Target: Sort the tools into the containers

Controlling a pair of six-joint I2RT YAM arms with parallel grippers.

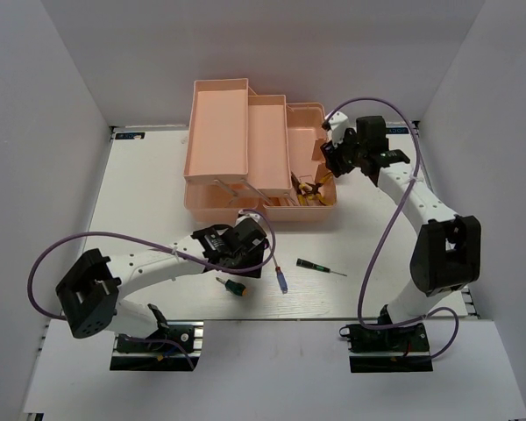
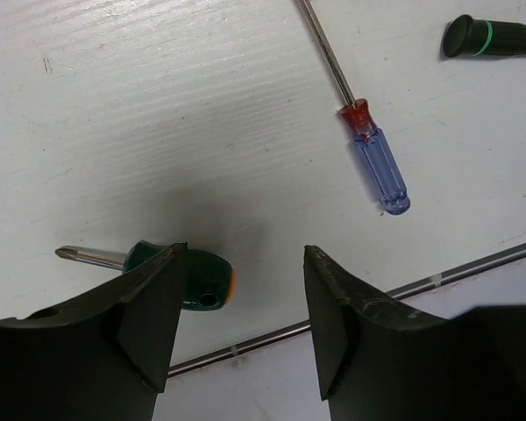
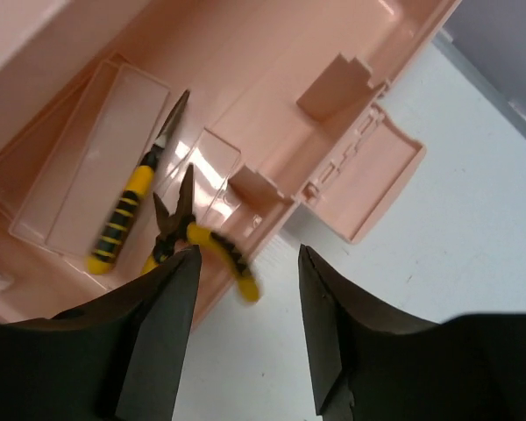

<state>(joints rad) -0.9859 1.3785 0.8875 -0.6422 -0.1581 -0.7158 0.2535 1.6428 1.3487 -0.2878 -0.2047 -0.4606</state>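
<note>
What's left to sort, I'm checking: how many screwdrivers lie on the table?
3: a stubby green-handled screwdriver, a blue-handled screwdriver to its right, a slim black-green screwdriver further right. Others may be hidden.

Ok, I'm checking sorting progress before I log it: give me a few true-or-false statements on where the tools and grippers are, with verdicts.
1. The left gripper is shut on the blue screwdriver. False: it is open and holds nothing; that screwdriver lies on the table.
2. Three screwdrivers lie outside the toolbox. True: the blue one, the green stubby one and the black-green one.
3. Yellow-handled pliers lie in the toolbox base. True.
4. The right gripper is shut over bare table. False: it is open, above the toolbox.
</note>
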